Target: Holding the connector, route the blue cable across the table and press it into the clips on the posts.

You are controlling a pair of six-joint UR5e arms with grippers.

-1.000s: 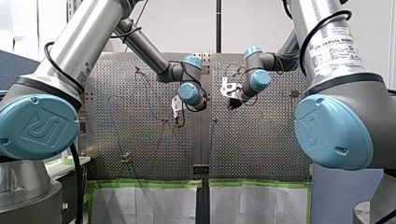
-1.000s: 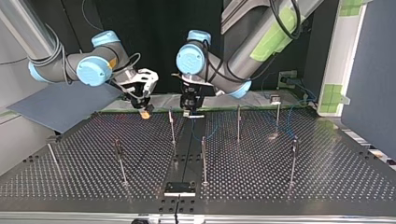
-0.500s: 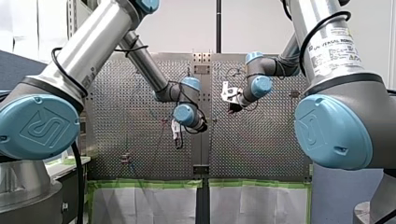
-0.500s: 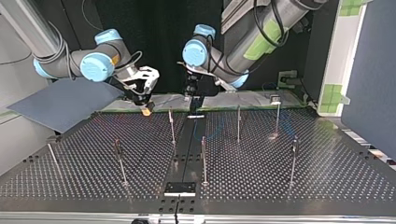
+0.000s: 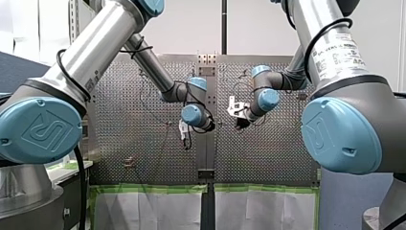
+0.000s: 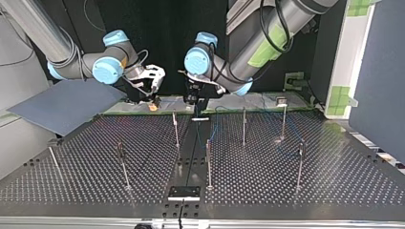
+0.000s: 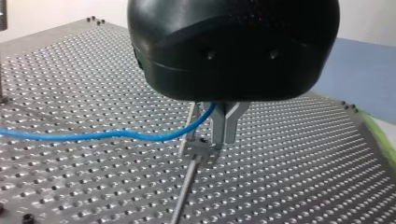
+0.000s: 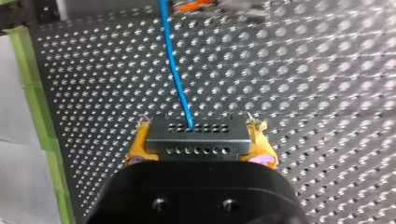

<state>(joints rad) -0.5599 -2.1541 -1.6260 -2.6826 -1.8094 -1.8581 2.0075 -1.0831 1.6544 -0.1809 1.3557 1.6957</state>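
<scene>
My right tool [image 8: 200, 140] pinches the connector [image 8: 196, 145], the blue cable [image 8: 175, 70] leaving toward 12 o'clock; my left tool [image 7: 208, 128], grip I cannot tell, hangs just over the clip [image 7: 198, 149].

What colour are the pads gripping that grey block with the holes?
Yellow pads, clearest in the right wrist view.

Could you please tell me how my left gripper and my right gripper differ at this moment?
My right gripper has yellow pads; my left gripper has bare metal fingers. The right is shut on the connector; the left is nearly shut, with the blue cable running in at its fingers. The left hangs just above a post; the right hangs over perforated table. Both handle the same cable.
</scene>
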